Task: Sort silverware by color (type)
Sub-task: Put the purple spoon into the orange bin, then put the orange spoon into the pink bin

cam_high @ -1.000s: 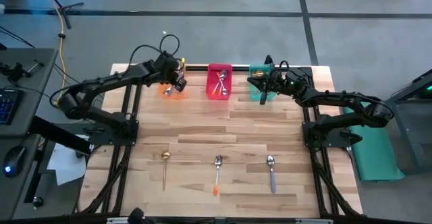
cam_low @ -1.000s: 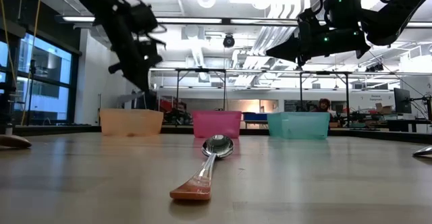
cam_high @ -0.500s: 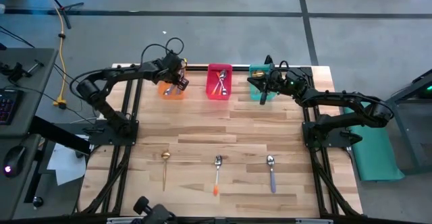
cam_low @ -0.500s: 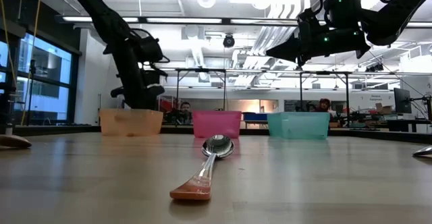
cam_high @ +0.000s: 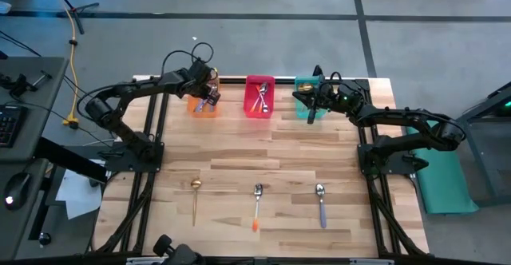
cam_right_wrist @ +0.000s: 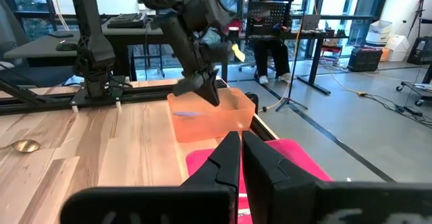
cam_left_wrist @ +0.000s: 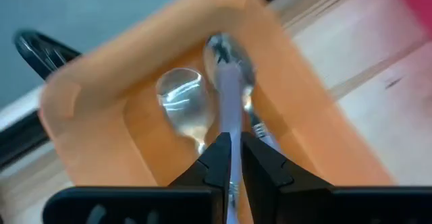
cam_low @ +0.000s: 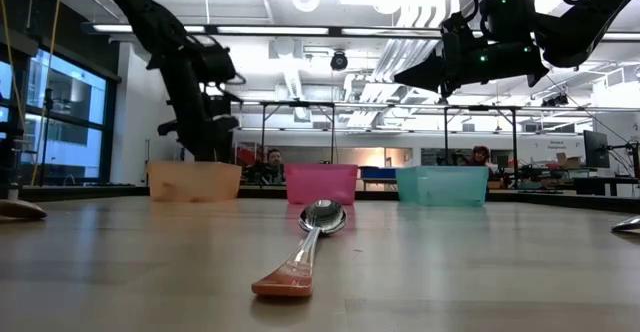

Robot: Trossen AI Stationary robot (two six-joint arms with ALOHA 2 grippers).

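Light wood planks make up the table, with grey floor seen around it from above and an office-lab room behind it in the low view.

A purple-handled spoon is pinched between the fingers of the left gripper, handle end pointing away from the wrist, directly over the orange bin. Inside that bin a second spoon is seen lying beside it. In the high view the left gripper is placed over the orange bin at the table's far left; the left arm is bent at the elbow and reaches in from the left edge. In the low view it hangs just above the bin.

Three spoons are laid in a row near the front edge, well apart from both grippers: a gold spoon at left, an orange-red-handled spoon in the middle, a purple-handled one at right. The middle one is seen closest in the low view, bowl away from the camera.

More silver spoons lie in the pink bin, between the orange bin and the green bin.

The right gripper is held over the green bin, arm stretched in from the right side. Its fingers are pressed nearly together with only a thin gap and nothing visible between them. In the low view it is raised well above the green bin.

People are seen seated far behind the bins.
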